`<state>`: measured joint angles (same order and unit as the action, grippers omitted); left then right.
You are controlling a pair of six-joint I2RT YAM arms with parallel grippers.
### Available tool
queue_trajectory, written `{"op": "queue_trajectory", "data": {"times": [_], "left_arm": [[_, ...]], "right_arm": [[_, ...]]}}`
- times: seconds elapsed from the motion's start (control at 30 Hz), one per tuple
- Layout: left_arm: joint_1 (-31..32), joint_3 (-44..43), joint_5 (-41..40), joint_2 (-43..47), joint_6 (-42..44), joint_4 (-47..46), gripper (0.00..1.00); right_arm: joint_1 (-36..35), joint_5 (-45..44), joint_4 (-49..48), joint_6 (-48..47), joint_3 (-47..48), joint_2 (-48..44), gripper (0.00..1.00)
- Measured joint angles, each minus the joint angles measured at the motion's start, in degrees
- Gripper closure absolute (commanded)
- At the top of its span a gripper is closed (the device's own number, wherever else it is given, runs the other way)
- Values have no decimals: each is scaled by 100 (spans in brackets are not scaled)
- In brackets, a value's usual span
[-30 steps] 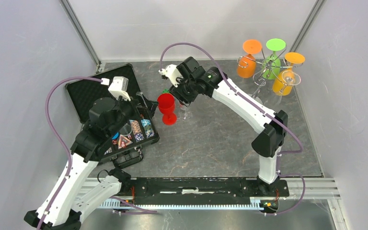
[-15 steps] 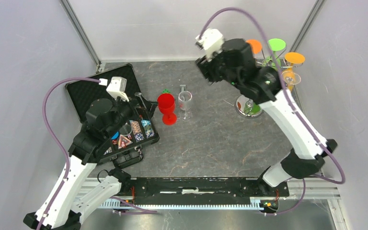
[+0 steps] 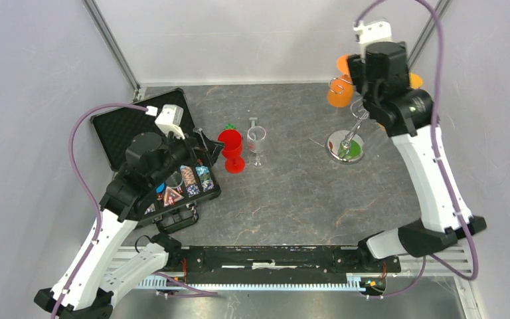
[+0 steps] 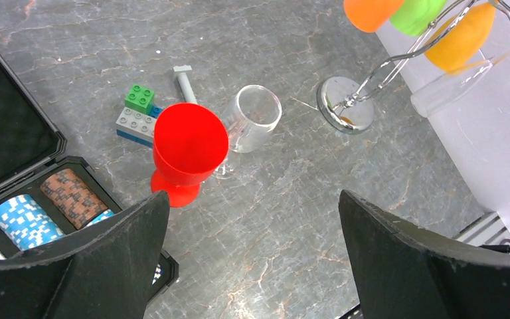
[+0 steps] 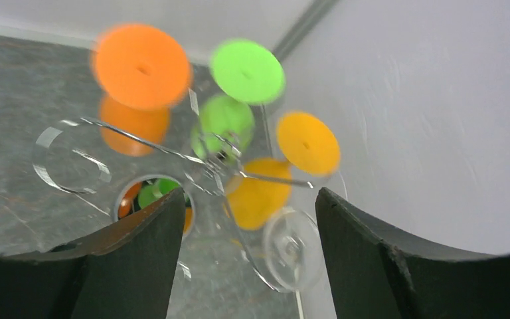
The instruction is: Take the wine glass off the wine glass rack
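Tabletop grey-veined; wine glass rack near pale wall.

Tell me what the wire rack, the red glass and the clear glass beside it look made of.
Wire rack: polished metal, likely steel; its round base mirrors the colours above. Red glass: opaque, even colour, dull sheen, probably plastic. Clear glass: transparent, the floor shows through it; glass or clear plastic, cannot tell.

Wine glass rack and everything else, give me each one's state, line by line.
wine glass rack, standing.
orange glass, hanging upside down.
green glass, hanging upside down.
yellow glass, hanging upside down.
hung clear glass, upside down.
red glass, upright on table.
standing clear glass, upright, empty.
black case, open.
left pincer, open, empty.
right pincer, open, over rack.
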<state>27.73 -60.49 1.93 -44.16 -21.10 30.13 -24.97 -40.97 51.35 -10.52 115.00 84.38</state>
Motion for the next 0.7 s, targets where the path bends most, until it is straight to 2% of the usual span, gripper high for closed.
{"op": "queue_trajectory", "data": {"times": [0.23,0.43,0.53,0.7], "left_arm": [[0,46,264,-74,-4,-74,0],[0,138,409,-111,-4,-83,0],[0,157,422,-68,-4,-98,0],[0,170,417,7,-4,-114,0]], "right_arm": [[1950,1080,-232,699,-1670,-1572,15],[3751,2774,-846,1648,-2465,-2070,13],[4319,3709,-1333,2291,-3082,-2201,15],[4754,4754,-2028,3327,-4164,-2551,20]]}}
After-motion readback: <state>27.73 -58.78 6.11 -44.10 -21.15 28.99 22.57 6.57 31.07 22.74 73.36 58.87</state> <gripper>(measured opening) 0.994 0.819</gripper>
